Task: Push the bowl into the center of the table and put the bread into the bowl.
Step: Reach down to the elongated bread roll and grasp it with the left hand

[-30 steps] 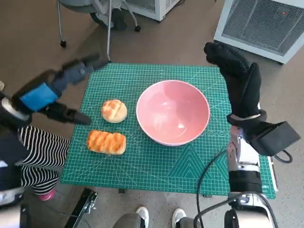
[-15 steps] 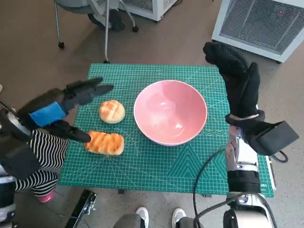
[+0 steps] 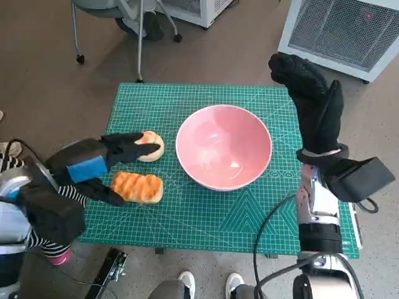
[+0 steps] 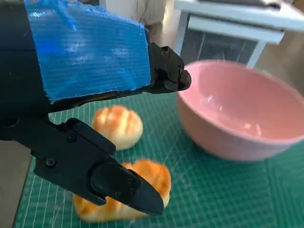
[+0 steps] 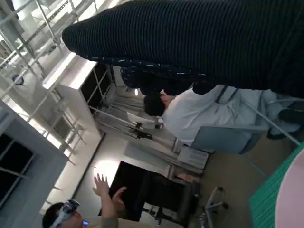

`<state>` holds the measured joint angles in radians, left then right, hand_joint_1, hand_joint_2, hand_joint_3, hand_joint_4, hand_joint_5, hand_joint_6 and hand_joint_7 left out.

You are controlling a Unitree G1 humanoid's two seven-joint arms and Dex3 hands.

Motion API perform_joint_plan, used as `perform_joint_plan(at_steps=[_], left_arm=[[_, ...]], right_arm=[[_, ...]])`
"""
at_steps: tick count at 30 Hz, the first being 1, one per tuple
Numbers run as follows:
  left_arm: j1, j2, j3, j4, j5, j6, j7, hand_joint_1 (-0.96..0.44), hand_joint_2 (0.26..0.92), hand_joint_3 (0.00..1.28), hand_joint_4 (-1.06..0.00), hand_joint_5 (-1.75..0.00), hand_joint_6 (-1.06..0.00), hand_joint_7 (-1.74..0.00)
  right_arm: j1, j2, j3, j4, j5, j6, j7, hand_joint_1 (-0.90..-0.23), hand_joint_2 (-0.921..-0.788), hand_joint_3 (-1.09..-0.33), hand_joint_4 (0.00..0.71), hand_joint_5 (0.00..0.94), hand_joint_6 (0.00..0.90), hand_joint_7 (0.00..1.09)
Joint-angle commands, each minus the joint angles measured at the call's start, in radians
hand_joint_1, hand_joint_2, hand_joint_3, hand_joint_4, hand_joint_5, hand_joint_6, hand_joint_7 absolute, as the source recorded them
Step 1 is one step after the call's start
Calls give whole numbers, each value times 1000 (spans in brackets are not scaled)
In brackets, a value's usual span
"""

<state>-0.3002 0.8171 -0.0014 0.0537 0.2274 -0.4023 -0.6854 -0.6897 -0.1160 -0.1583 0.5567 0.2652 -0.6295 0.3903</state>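
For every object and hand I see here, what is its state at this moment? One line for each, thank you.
pink bowl: upright, nothing in it, near the mat's middle.
round bread: on the mat, outside the bowl.
long bread: on the mat, outside the bowl.
left hand: open, fingers spread over both breads, holding nothing.
right hand: raised beside the bowl, holding nothing.
green mat: flat on the table.

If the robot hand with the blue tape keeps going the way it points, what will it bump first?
Probably the round bread roll: the left robot hand points right at it, fingers already above it. The pink bowl lies beyond.
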Motion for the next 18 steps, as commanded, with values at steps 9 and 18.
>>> perform_joint_plan(at_steps=[9,18], left_arm=[[-5,-23,-78,110,57,-52,51,-548,780,1,-213,-3,-308,-21],[-40,-45,-134,209,112,-66,84,-520,778,0,-227,-4,-326,-17]], right_arm=[[29,-7,-10,-10,15,33,2,-733,-921,-668,154,11,99,429],[32,-3,-12,-16,12,38,-1,-736,-921,-663,174,17,109,435]])
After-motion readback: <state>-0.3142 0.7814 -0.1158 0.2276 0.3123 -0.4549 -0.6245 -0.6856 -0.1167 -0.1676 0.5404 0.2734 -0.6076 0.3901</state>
